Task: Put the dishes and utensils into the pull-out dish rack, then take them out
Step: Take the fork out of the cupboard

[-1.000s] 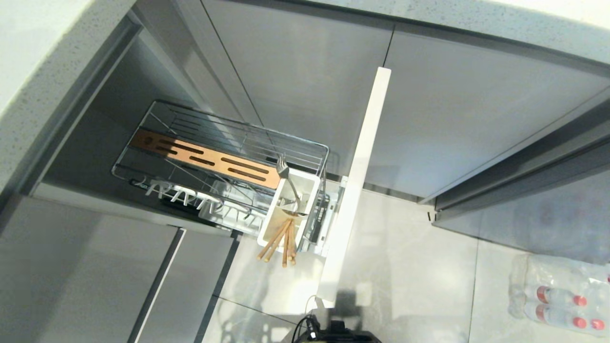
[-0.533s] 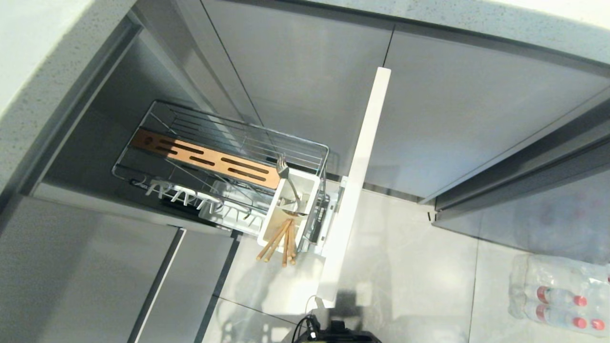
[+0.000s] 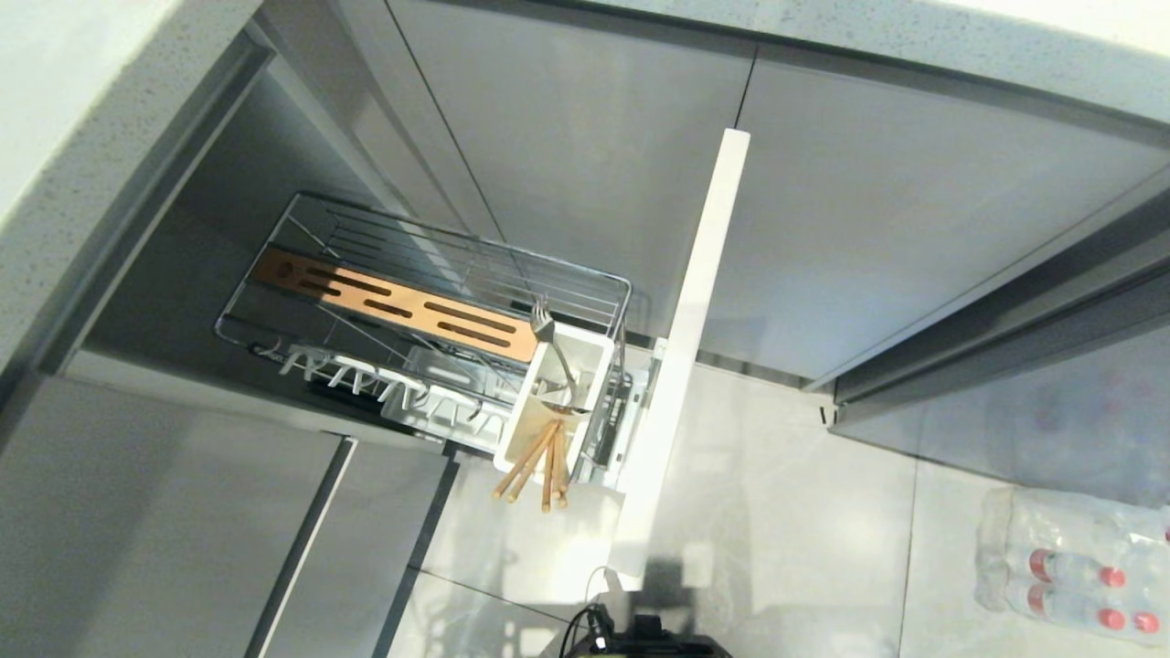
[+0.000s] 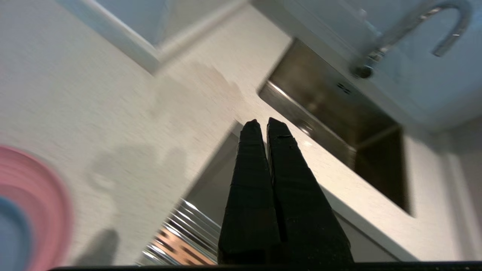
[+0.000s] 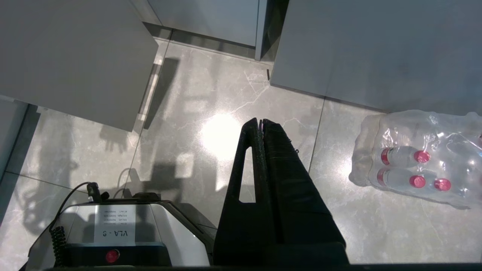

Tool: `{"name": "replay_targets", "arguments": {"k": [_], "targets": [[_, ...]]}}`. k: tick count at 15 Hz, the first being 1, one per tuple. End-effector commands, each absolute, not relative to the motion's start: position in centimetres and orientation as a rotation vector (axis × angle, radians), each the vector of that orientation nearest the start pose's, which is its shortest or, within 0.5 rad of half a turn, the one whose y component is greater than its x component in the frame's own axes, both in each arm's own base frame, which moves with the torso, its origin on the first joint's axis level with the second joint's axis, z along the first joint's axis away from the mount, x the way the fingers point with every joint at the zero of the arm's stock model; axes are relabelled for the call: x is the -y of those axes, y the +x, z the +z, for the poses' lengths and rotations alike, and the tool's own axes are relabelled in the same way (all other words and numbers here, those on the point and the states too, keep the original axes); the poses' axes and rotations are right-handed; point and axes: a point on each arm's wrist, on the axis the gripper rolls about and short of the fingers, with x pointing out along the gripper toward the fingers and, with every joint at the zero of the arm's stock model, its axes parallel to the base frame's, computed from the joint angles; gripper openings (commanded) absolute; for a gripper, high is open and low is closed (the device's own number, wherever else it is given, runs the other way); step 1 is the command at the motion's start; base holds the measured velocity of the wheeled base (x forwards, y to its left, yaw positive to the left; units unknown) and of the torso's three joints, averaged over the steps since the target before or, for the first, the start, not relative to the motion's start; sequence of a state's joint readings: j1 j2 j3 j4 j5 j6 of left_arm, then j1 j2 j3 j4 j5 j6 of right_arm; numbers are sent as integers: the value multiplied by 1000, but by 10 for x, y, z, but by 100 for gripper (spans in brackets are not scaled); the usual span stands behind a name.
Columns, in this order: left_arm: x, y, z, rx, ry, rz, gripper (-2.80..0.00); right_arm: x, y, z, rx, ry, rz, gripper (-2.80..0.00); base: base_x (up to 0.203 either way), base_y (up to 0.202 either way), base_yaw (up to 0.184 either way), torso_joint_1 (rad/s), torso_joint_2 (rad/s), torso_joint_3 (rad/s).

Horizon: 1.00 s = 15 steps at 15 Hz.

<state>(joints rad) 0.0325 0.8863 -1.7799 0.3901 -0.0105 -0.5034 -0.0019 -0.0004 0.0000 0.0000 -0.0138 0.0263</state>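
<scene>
The pull-out dish rack [image 3: 430,274] stands drawn out from the cabinet, with its brown slotted strip [image 3: 393,306] and bare white prongs [image 3: 366,375]. In its white utensil cup [image 3: 596,345] the fork [image 3: 543,322] stands tines up, and the chopsticks [image 3: 530,466] lean out toward the floor. On the counter, the pink plate [image 4: 45,195] carries the blue bowl [image 4: 11,233] at the edge of the left wrist view. My left gripper [image 4: 263,122] is shut and empty above the counter's edge, with the rack [image 4: 180,244] below it. My right gripper [image 5: 260,120] hangs parked over the floor, shut and empty.
The rack's pale cabinet front [image 3: 686,347] juts out into the floor space. A steel sink [image 4: 339,124] with a curved faucet [image 4: 414,26] lies beyond the left gripper. A wrapped pack of water bottles [image 5: 414,158] lies on the floor at the right, near my base [image 5: 124,229].
</scene>
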Motion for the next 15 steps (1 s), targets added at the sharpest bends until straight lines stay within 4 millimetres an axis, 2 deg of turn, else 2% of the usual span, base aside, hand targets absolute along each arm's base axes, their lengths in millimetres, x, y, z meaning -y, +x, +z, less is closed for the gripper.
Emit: {"name": "replay_targets", "arguments": {"k": [1,4,8,13,15], "targets": [[-1,-31,463,421,-550,-190,-280,0,-23,75,0,26,-15,-280,0,0,0,0,0,0],[1,-1,454,283,-626,-325,-280,0,-23,75,0,26,-15,-280,0,0,0,0,0,0],[15,43,438,68,-571,-524,-280,0,-23,75,0,27,-16,-280,0,0,0,0,0,0],[26,59,415,-126,-452,-857,-280,0,-23,75,0,27,-16,-280,0,0,0,0,0,0],[31,78,405,-181,-358,-939,-280,0,-23,75,0,26,-16,-280,0,0,0,0,0,0]]}}
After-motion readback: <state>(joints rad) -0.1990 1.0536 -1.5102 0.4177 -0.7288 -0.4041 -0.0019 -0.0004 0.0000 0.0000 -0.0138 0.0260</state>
